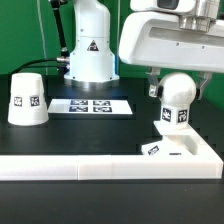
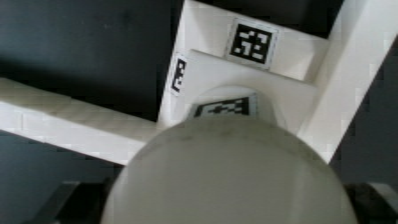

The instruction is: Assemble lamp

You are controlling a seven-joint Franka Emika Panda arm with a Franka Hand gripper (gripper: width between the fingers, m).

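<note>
The round white plastic bulb [image 1: 177,100] is seen upright at 3 o'clock in the exterior view, seated on the flat square white plastic base [image 1: 186,148], which lies against the white L-shaped rail [image 1: 100,168] on the black desk [image 1: 75,135] top. The claw [image 1: 176,88] is clenched on the bulb, fingers [image 1: 152,84] on either side. The white truncated-cone shade [image 1: 27,98] stands apart at 9 o'clock. The marker board [image 1: 92,104] lies flat just left of the centre. In the wrist view, the bulb [image 2: 222,172] fills the foreground above the tagged base [image 2: 267,60].
</note>
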